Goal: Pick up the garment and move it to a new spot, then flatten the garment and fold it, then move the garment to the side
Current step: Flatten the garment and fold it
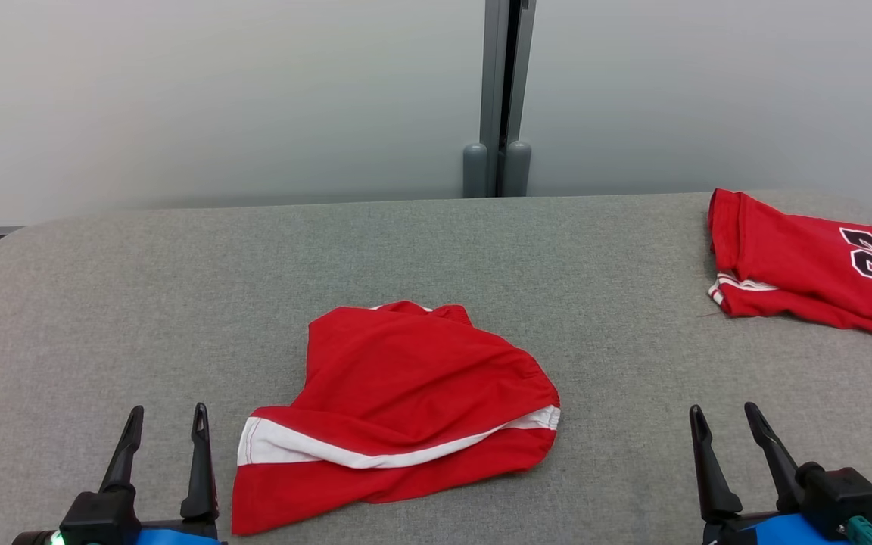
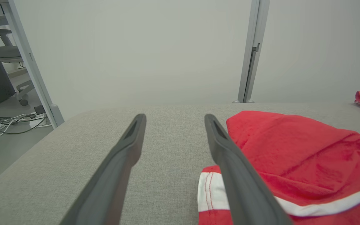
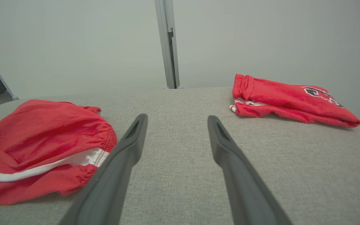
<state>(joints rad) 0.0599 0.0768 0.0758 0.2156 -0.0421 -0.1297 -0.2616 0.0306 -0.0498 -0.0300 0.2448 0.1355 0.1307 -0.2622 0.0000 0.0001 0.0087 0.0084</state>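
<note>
A crumpled red garment (image 1: 398, 401) with a white stripe lies in a loose heap at the front middle of the grey table (image 1: 141, 303). It also appears at the right of the left wrist view as the garment (image 2: 302, 159) and at the left of the right wrist view as the garment (image 3: 42, 140). My left gripper (image 1: 167, 416) stands open just left of it, fingers apart and nothing between them; its right finger (image 2: 230, 156) overlaps the garment's edge in the wrist view. My right gripper (image 1: 727, 415) stands open well to the garment's right, over bare fabric.
A second red garment (image 1: 807, 261), folded, with a black number, lies at the table's far right; the right wrist view shows this folded garment (image 3: 286, 100) too. A pale wall with a grey post (image 1: 500, 98) stands behind. Off the left edge are a chair (image 2: 5, 53) and floor cables (image 2: 8, 123).
</note>
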